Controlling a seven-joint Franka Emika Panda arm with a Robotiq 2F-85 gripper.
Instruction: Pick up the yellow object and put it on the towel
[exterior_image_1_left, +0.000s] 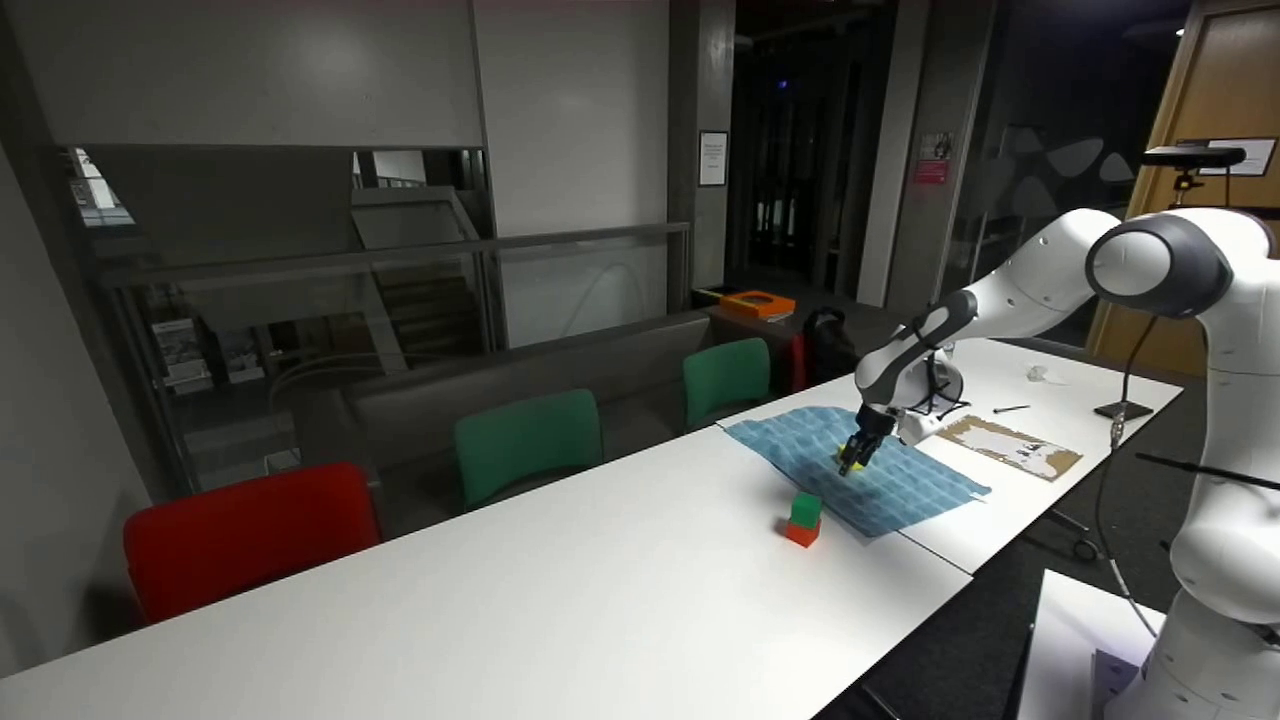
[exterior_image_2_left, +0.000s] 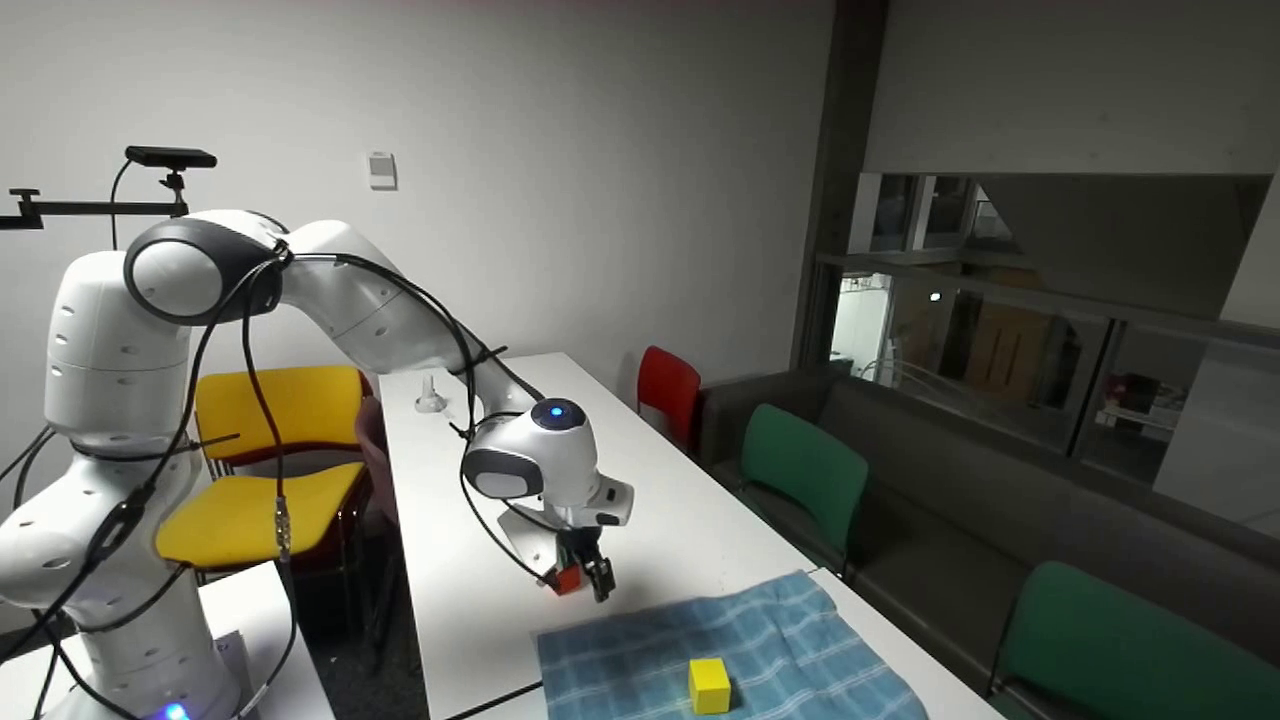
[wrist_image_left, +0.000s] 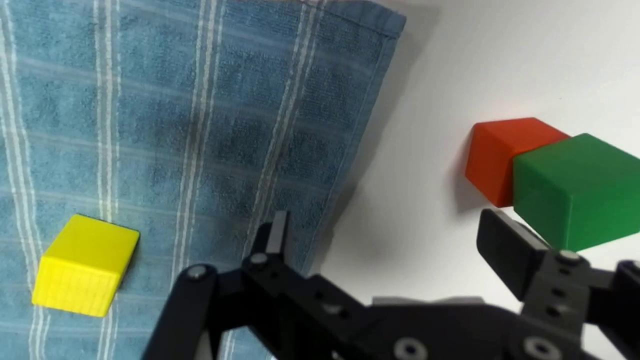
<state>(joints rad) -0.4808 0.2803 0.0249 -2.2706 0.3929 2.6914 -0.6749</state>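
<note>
I am holding my pincer (wrist_image_left: 387, 242) spread apart above the surface (exterior_image_1_left: 560, 600). One yellow block (wrist_image_left: 82, 265) is lying on one blue towel (wrist_image_left: 150, 140); one green block (wrist_image_left: 580, 192) is sitting on one red block (wrist_image_left: 492, 160). A framed notice (exterior_image_1_left: 713, 158) is showing print too small to read.

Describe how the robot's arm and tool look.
The arm is white and rounded, with dark grey joint covers, small blue lights and black cables strapped outside. The tool is black and angular, with two fingers and round grey screw heads.
</note>
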